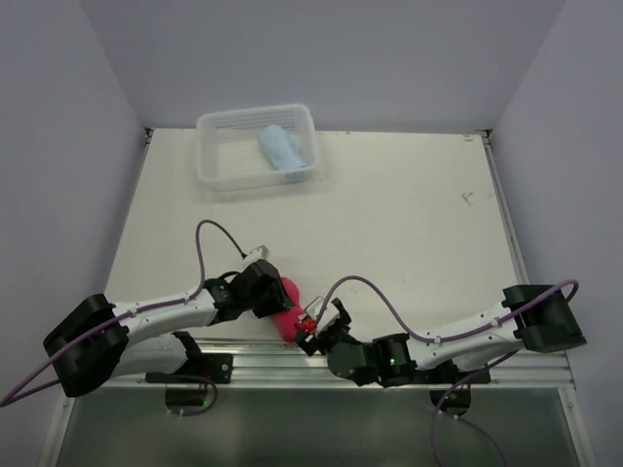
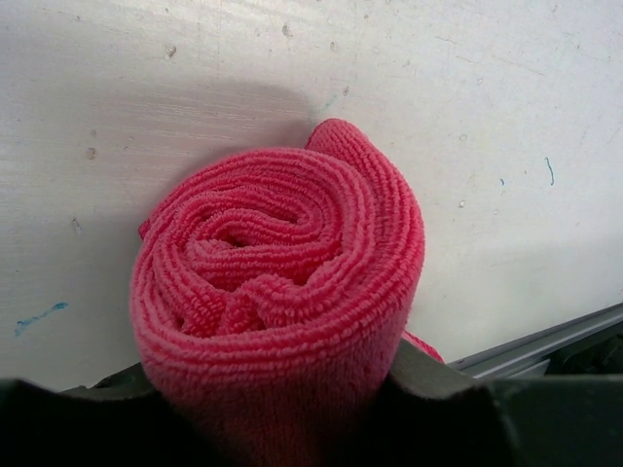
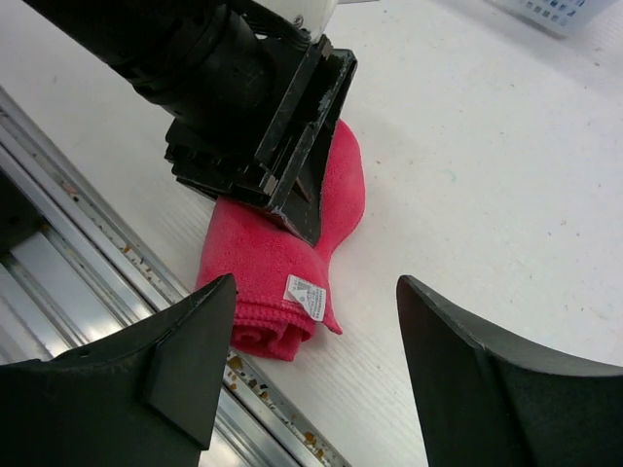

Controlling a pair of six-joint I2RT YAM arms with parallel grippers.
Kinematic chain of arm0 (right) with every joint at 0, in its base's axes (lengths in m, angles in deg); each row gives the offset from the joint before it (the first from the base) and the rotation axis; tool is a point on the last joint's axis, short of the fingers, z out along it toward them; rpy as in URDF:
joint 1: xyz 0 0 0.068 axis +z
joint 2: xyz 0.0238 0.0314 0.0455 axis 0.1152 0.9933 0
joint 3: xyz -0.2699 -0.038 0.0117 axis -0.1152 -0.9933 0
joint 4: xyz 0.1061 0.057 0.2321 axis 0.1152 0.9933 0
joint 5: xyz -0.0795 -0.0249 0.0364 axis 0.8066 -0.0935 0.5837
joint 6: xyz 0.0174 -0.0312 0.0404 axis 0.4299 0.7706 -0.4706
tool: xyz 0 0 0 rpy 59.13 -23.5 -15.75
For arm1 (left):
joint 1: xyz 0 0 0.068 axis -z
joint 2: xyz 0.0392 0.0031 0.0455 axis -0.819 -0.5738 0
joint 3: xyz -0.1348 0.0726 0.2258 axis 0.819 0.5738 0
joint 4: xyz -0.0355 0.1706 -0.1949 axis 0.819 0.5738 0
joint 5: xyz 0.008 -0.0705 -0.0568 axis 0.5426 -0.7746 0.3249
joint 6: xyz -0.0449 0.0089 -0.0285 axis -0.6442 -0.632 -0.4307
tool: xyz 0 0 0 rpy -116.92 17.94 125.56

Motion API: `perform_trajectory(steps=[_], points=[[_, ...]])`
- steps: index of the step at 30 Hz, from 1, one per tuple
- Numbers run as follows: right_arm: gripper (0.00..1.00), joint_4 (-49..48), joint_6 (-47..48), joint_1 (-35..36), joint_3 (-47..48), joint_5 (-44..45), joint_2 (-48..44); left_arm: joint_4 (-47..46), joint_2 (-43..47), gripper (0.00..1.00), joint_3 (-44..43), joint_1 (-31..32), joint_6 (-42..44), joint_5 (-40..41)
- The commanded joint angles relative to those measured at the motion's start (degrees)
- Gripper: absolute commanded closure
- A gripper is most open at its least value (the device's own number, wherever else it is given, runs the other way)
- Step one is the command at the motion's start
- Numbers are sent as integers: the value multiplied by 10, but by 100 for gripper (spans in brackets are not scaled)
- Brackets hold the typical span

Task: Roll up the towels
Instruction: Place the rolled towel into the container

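- Bright pinkish-red terry towel (image 3: 258,268), already rolled: lies on the white tabletop (image 1: 409,224) just beside the aluminium rail (image 1: 292,362). Its labelled end is at the rail.
- Long axis: runs obliquely away from the rail, and the spiral end shows in the left wrist view.
- Left hand (image 1: 274,300): clenched across the roll's middle, farther from the rail, with a finger on each side.
- Right hand (image 3: 311,370): released and holding nothing. It is over the rail, with the labelled end just ahead.
- Light blue rolled towel (image 1: 282,149): inside the clear plastic basket (image 1: 204,151), well apart from the rail.
- Judgement: the left hand is placed to carry the roll.
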Motion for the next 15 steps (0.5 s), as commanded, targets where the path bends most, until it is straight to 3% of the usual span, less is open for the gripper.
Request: perform_trajectory(steps=[1,9,15], points=[[28,8,-46,3,-17,4,-44,79,-15,55,-7,5,26,37],[27,74,-92,2,-27,45,-93,115,-25,54,-92,-17,100,73],[25,96,-100,-28,-20,50,-116,132,-48,55,-195,-130,207,62]])
